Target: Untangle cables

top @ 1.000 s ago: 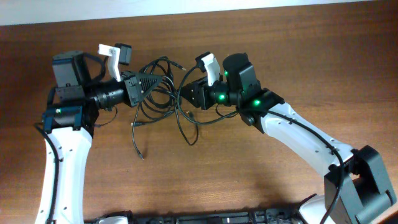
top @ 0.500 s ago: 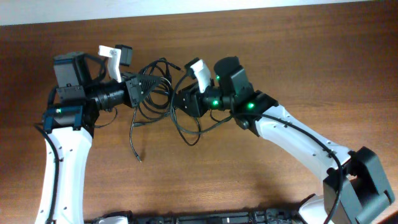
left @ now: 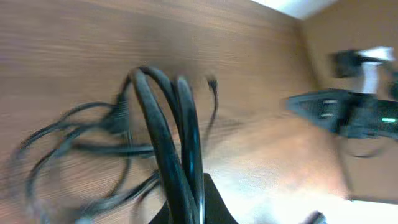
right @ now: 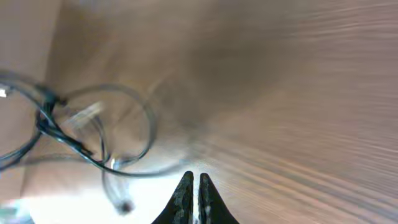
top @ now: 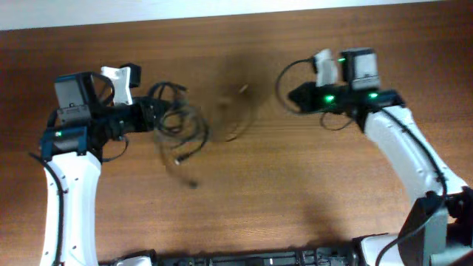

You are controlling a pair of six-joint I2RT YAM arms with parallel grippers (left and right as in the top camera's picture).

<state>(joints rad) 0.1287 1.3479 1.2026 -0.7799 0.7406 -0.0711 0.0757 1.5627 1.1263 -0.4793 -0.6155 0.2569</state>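
Observation:
My left gripper [top: 151, 117] is shut on a bundle of thin black cables [top: 177, 122] at the left of the table. In the left wrist view two strands [left: 165, 124] run up out of the jaws [left: 189, 202], with looser loops to the left. My right gripper [top: 293, 94] is at the upper right, shut, with its own camera wire looping in front of it. A blurred strand [top: 235, 122] trails between the two grippers. The right wrist view shows the closed fingers [right: 194, 179] with blurred cable loops [right: 65, 137] ahead and to the left.
The brown wooden table [top: 295, 192] runs in all directions. A pale wall strip [top: 222, 7] lies along the far edge. The right arm's own thicker wire [top: 332, 122] hangs beside its wrist. The right arm's base [top: 443, 222] stands at the lower right.
My right gripper has swung far to the right and back, away from the knot. My left gripper has drawn slightly left with the bundle. Cables are motion-blurred.

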